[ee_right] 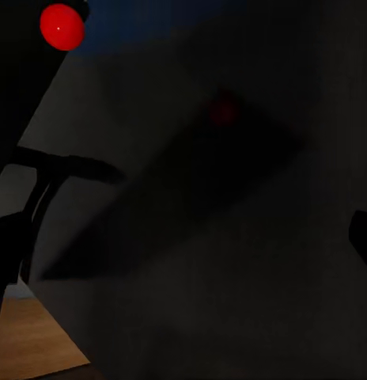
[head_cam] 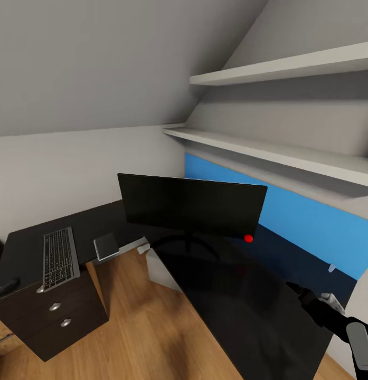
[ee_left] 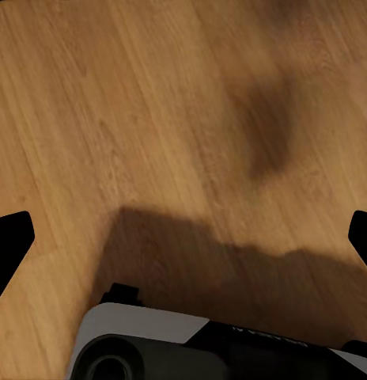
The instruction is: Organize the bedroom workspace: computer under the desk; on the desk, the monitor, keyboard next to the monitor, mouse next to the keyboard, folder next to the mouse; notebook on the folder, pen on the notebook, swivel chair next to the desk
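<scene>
Sloped grey ceiling and a blue wall strip frame the black desk (head_cam: 247, 316) we face. At left-center of the frame lies the keyboard (head_cam: 59, 258), long axis running away from us, the mouse (head_cam: 6, 287) at the far left edge, the notebook (head_cam: 106, 246) just right of the keyboard. The monitor (head_cam: 191, 205) stands center. Our right gripper (head_cam: 299, 291), lower right, hovers over the desktop, well away from them; we cannot tell its jaws. Our left gripper (ee_left: 183, 237) hangs spread, empty, above wood floor (ee_left: 152, 103).

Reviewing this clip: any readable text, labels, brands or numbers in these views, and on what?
None can be read.
Keyboard: key legends too small to read.
Monitor: screen dark, a red dot at its lower corner, no lettering.
Left arm housing: faint dark marking, too blurred to read.
</scene>
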Robot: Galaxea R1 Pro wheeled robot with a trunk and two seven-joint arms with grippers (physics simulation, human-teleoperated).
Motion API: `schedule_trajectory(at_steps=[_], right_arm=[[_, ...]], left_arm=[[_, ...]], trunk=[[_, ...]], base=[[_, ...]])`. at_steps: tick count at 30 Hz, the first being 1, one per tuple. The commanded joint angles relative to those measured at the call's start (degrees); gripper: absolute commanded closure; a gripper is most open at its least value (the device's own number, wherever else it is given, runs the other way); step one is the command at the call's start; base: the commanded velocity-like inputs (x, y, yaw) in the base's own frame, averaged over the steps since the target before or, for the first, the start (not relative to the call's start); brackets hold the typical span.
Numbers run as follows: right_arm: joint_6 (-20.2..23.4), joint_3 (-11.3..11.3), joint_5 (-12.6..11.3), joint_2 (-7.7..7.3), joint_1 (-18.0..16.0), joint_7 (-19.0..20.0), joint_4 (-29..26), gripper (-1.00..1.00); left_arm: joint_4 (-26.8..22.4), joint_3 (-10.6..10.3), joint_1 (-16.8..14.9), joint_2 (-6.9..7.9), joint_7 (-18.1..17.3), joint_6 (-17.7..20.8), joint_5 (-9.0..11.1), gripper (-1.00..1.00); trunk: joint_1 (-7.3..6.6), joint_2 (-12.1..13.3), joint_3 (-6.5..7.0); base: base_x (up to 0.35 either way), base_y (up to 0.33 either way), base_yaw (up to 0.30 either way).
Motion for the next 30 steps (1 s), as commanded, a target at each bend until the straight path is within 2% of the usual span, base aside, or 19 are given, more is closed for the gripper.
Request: schedule_trajectory(at_steps=[1,7,18,24,30], right_arm=[[0.33,-0.17,0.14,0.03,-0.07,0.28,-0.02,-1.0],[0.31,-0.2,0.1,0.08,-0.07,0.25,-0.03,-1.0],[0.35,-0.21,0.1,0.01,-0.07,0.25,-0.11,-1.0],[0.32,-0.23,0.1,0.01,-0.07,0.25,-0.08,-1.0],[0.31,-0.22,0.1,0.0,-0.07,0.25,-0.04,-1.0]], left_arm=[[-0.05,-0.49,-0.05,0.06,0.44,-0.2,0.3,-1.0],[-0.05,-0.49,-0.05,0.06,0.45,-0.2,0.3,-1.0],[-0.05,-0.49,-0.05,0.06,0.48,-0.19,0.3,-1.0],[-0.05,-0.49,-0.05,0.06,0.45,-0.22,0.3,-1.0],[-0.05,-0.49,-0.05,0.06,0.44,-0.26,0.3,-1.0]], trunk=[[0.03,-0.12,-0.12],[0.03,-0.12,-0.12],[0.03,-0.12,-0.12],[0.03,-0.12,-0.12],[0.03,-0.12,-0.12]], base=[[0.001,0.001,0.0],[0.004,0.0,0.0],[0.12,0.0,-0.004],[0.011,0.074,-0.168],[0.063,0.259,-0.238]])
